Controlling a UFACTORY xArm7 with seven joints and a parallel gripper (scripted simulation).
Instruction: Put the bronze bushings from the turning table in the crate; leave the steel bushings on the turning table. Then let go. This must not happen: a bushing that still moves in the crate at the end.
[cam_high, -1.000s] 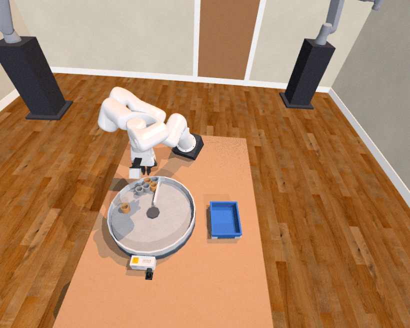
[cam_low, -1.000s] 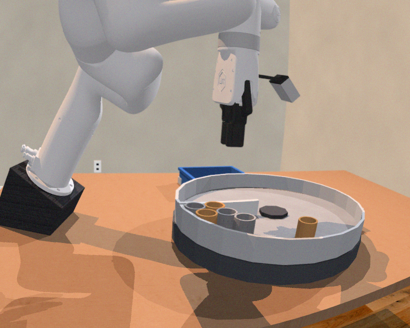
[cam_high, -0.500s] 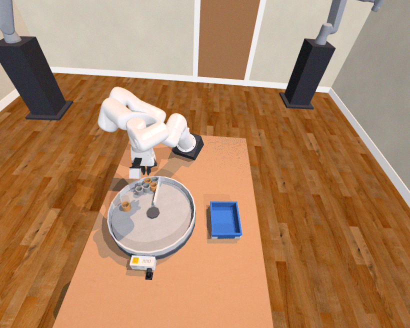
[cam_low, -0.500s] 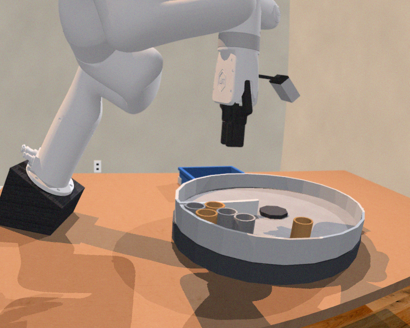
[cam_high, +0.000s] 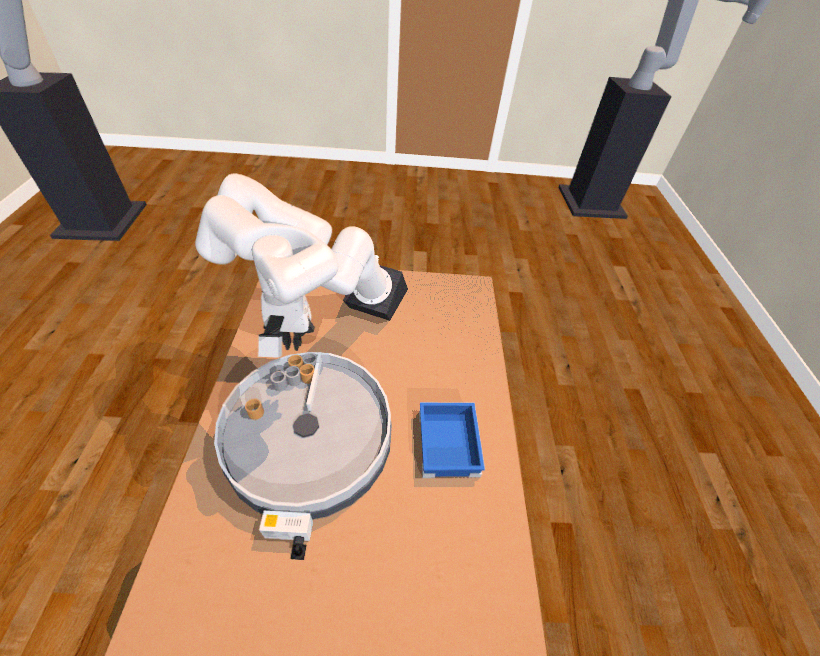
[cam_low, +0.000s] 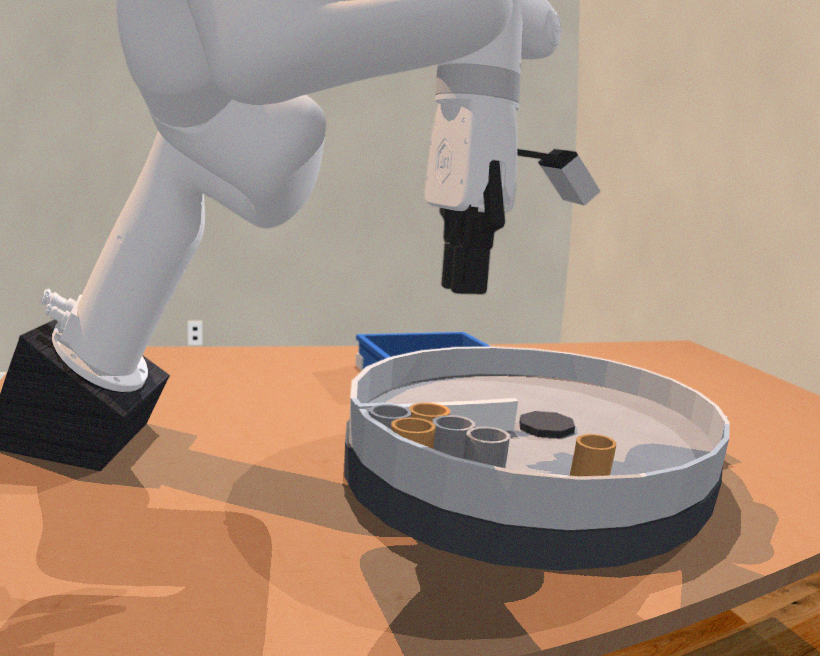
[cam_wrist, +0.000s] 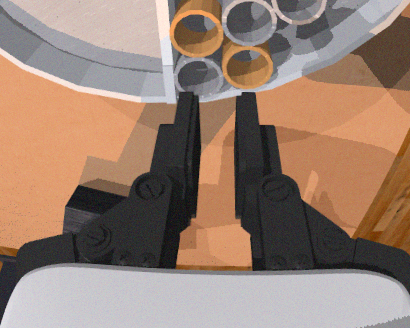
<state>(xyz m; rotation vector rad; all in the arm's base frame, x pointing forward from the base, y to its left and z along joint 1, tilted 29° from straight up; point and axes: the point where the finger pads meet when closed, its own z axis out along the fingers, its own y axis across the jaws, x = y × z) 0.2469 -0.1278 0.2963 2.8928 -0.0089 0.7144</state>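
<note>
My gripper is open a little, with nothing between its fingers, high above the rim on the arm's side of the turning table. One bronze bushing stands by that rim, another by the divider. A steel bushing is in the corner between rim and divider. Two more steel bushings stand beside them. A third bronze bushing stands apart. The blue crate looks empty from above.
A pale divider runs from the rim toward the dark hub. The raised rim surrounds the bushings. A white box with a black part sits at the turning table's far side from the arm.
</note>
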